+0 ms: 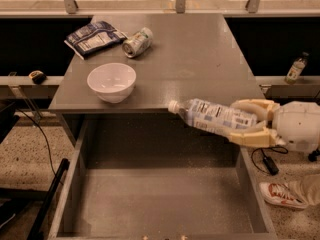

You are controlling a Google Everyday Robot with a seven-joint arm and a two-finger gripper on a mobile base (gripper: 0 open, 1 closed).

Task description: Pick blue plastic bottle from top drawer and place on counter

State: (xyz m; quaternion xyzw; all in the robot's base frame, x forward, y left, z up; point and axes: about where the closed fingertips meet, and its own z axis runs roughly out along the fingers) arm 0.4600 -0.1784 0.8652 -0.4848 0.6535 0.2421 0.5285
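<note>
The blue plastic bottle (212,116) is clear with a white cap and a pale printed label. It lies sideways in my gripper (239,120), cap pointing left, lifted above the open top drawer (160,194). The cap is level with the counter's (185,59) front edge. My gripper comes in from the right and is shut on the bottle's bottom end, with one beige finger above it and one below. The drawer's grey speckled floor is bare.
On the counter stand a white bowl (111,81), a metal can (138,41) on its side and a dark snack bag (95,38). A small bottle (296,68) stands on the right ledge. A shoe (282,194) lies on the floor at right.
</note>
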